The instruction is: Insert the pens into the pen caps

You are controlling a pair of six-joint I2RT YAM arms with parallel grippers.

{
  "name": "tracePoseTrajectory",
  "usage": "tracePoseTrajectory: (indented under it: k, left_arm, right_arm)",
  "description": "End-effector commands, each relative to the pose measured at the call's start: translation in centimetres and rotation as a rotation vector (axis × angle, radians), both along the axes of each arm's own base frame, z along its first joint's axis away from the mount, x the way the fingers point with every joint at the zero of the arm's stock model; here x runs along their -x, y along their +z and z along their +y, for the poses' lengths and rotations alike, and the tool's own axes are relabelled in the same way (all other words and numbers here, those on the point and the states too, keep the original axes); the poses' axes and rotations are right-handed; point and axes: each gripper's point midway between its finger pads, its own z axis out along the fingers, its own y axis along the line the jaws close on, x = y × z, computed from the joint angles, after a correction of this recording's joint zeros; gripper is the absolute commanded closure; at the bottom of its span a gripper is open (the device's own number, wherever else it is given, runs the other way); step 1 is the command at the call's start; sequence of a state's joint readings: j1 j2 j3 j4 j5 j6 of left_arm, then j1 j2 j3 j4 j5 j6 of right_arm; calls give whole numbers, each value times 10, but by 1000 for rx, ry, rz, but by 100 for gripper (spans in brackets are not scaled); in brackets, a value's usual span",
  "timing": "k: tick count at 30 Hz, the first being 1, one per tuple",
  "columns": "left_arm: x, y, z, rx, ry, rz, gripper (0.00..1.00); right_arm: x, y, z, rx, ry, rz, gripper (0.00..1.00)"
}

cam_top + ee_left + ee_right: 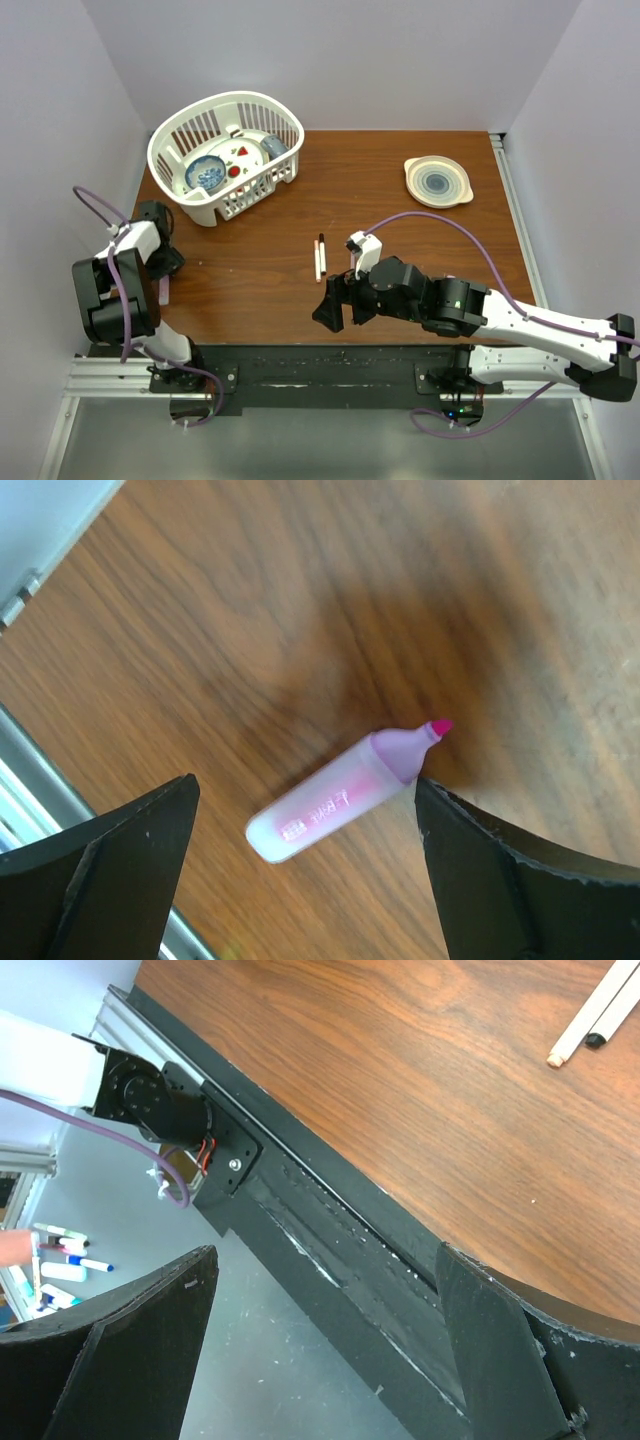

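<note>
A short pink-lilac marker pen with a bare pink tip lies on the wooden table. It lies between the fingers of my open, empty left gripper, which hovers above it; the pen also shows in the top view by my left gripper. Two slim white pens lie side by side mid-table, one with a black end. My right gripper is open and empty, over the table's front edge. No loose pen cap shows.
A white basket with dishes stands at the back left. A small plate sits at the back right. A black rail runs along the table's front edge. Several markers lie below, off the table.
</note>
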State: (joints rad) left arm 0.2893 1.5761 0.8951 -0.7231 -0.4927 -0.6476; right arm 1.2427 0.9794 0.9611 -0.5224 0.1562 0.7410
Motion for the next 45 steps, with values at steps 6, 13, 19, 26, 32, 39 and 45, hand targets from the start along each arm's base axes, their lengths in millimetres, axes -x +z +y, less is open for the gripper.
tracePoseTrajectory:
  k: [6, 13, 19, 26, 32, 39, 45]
  left_arm:
    - [8, -14, -6, 34, 77, -3, 15]
    - [10, -24, -19, 94, 97, -47, 27]
    - [12, -32, -32, 151, 104, -82, 35]
    - [9, -38, -48, 224, 93, -144, 56]
    - [5, -36, -56, 268, 85, -183, 61]
    - [6, -43, -84, 357, -4, -241, 84]
    - [-1, -17, -130, 344, -213, -250, 100]
  right_arm:
    - [1, 11, 7, -54, 6, 2, 7]
    - [7, 9, 11, -75, 25, 36, 8]
    - [8, 14, 4, -95, 11, 33, 8]
    - [10, 13, 0, -106, 9, 45, 9]
    - [11, 14, 0, -113, 11, 46, 9]
    - [12, 17, 5, -134, 24, 44, 9]
    - [3, 9, -12, -87, -38, 11, 9]
